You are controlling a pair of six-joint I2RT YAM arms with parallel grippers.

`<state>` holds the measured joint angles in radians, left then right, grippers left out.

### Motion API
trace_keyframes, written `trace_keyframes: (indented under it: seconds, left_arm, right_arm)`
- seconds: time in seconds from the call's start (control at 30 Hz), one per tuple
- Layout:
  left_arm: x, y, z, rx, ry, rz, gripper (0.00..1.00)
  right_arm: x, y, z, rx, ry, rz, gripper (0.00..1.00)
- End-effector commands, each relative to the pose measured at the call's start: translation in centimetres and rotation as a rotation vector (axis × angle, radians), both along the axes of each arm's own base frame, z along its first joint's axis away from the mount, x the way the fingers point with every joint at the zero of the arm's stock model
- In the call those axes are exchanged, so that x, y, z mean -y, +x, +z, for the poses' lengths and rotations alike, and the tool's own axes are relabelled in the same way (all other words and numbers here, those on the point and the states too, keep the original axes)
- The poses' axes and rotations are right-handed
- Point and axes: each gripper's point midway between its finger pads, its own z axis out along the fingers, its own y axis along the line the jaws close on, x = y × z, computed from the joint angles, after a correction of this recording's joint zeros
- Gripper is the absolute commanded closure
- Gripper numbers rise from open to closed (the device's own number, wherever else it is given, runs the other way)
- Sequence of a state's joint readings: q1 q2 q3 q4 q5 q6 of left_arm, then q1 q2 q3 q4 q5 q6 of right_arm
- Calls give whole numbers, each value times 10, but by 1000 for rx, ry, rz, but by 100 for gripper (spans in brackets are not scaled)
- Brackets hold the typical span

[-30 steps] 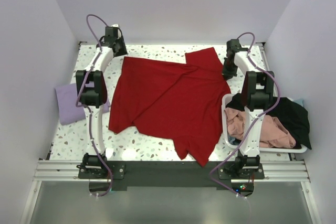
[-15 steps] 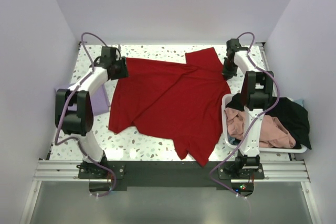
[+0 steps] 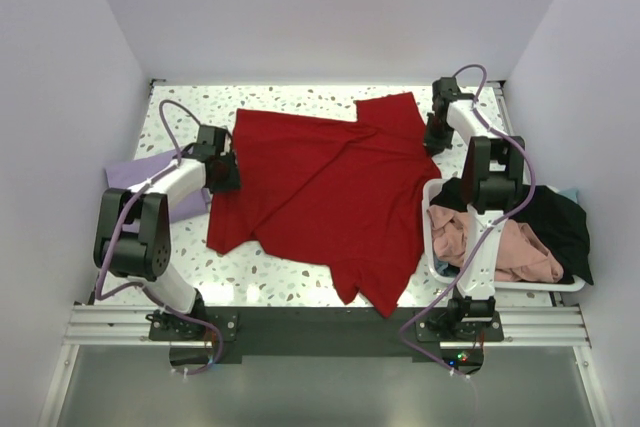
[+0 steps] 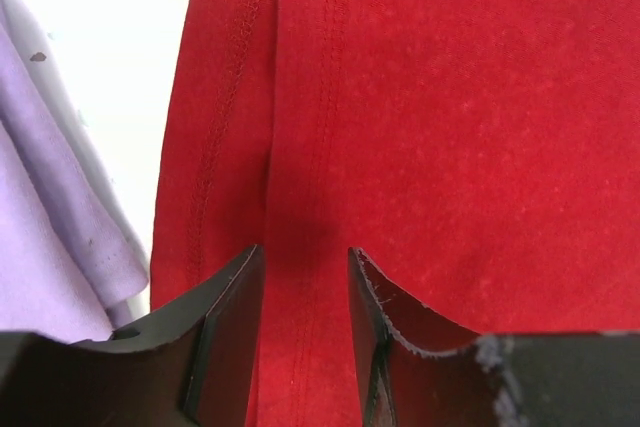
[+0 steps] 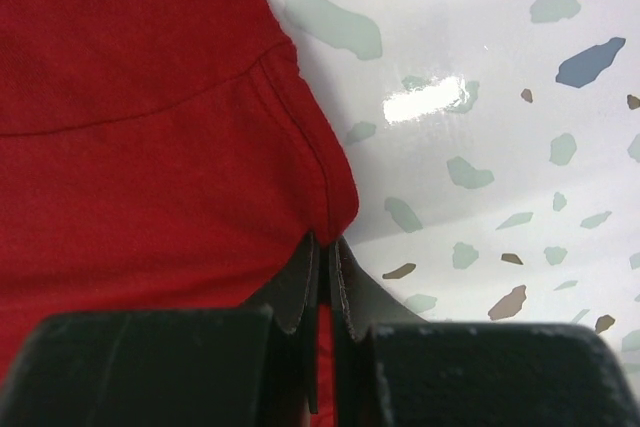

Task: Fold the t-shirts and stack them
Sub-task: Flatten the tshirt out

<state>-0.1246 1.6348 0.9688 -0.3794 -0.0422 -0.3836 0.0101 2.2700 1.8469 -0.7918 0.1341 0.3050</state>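
- A red t-shirt (image 3: 320,197) is spread unfolded and creased across the table (image 3: 270,282)
- Its far right edge is pinched in the closed right gripper (image 5: 322,247)
- The left gripper (image 4: 305,257) is held parted over its left hem, apparently gripping nothing
- A lavender t-shirt (image 3: 128,199) is set aside at left; a pink t-shirt (image 3: 510,247) and a black t-shirt (image 3: 555,217) are heaped in the basket (image 3: 510,287), none stacked yet

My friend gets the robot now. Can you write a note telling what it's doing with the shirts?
Left gripper: open, over the red t-shirt's left edge.
Right gripper: shut on the red t-shirt's far right edge.
Lavender t-shirt: at the table's left, looks folded.
Salmon-pink t-shirt and black t-shirt: in the white basket, right.
Done: lavender only, it seems.
Left: fold the other three, stack all.
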Motion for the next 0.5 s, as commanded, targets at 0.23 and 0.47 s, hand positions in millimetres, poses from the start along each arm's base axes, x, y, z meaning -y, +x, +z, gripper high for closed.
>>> trace_keyframes:
  seconds: [0.23,0.47]
  left_arm:
    - [-8,1,-9,-3,27,52,63]
    - [-4,-5,-13,-7,-4,50,69]
  right_arm:
    - [2,-20,3,-44,6,4,100]
    - [2,-21,3,-49,5,2,100]
